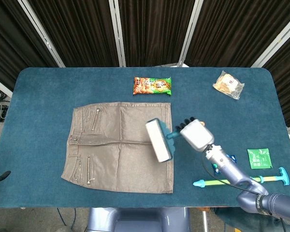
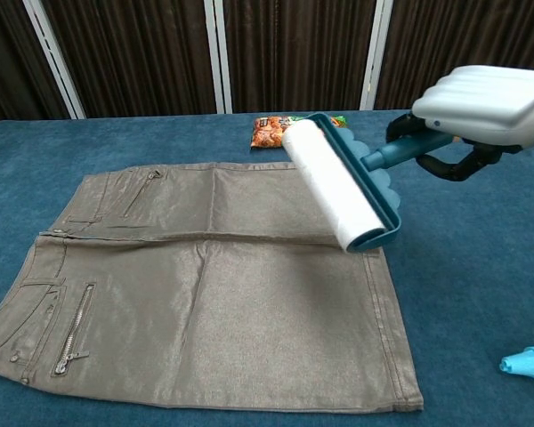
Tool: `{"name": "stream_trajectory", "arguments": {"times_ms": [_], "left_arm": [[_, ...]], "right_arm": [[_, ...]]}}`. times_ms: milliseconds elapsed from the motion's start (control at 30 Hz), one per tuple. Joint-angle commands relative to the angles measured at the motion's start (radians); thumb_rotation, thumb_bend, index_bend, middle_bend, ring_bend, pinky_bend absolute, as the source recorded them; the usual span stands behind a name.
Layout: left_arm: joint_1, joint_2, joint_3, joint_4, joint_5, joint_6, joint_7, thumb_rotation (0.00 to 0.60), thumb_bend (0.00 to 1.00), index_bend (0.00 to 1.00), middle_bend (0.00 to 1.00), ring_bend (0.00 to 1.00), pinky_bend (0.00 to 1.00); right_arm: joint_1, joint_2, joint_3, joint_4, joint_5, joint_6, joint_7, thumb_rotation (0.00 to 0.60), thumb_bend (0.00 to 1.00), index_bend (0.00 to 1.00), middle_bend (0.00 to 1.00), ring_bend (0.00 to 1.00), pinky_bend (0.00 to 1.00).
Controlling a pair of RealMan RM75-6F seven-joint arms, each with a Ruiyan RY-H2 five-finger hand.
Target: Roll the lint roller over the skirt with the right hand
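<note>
A grey-brown skirt (image 1: 120,145) (image 2: 205,285) lies flat on the blue table, waistband to the left. My right hand (image 1: 197,135) (image 2: 485,102) grips the teal handle of the lint roller (image 1: 159,139) (image 2: 338,185). The white roll hangs lifted over the skirt's right edge, tilted, above the fabric in the chest view. Only a black fingertip of my left hand shows, at the left edge of the head view.
A snack packet (image 1: 152,86) lies behind the skirt and a clear bag of food (image 1: 228,84) at the far right back. A green sachet (image 1: 259,158), a long teal and yellow tool (image 1: 241,180) and a small blue packet (image 1: 217,166) lie to the right front.
</note>
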Motion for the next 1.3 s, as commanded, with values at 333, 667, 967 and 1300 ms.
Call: {"name": "stream_trajectory", "arguments": {"times_ms": [333,667,967,1300], "left_arm": [[-0.009,0.001,-0.008,0.021,-0.031,-0.025,-0.019,0.6,0.0,0.0,0.0,0.0,0.0],[-0.018,-0.003,-0.011,0.032,-0.056,-0.049,-0.016,0.6,0.0,0.0,0.0,0.0,0.0],[-0.022,-0.007,-0.014,0.033,-0.066,-0.056,-0.008,0.6,0.0,0.0,0.0,0.0,0.0],[-0.024,-0.014,-0.01,0.018,-0.056,-0.051,0.019,0.6,0.0,0.0,0.0,0.0,0.0]], "right_arm": [[0.136,-0.106,0.011,-0.183,0.067,-0.175,-0.331,0.6,0.94,0.42,0.51,0.41,0.46],[0.182,-0.228,-0.012,-0.116,0.129,-0.206,-0.474,0.6,0.98,0.42,0.52,0.42,0.46],[0.168,-0.237,-0.044,-0.009,0.186,-0.185,-0.523,0.6,0.99,0.43,0.52,0.42,0.46],[0.127,-0.178,-0.085,0.161,0.178,-0.147,-0.464,0.6,1.0,0.43,0.52,0.42,0.46]]}}
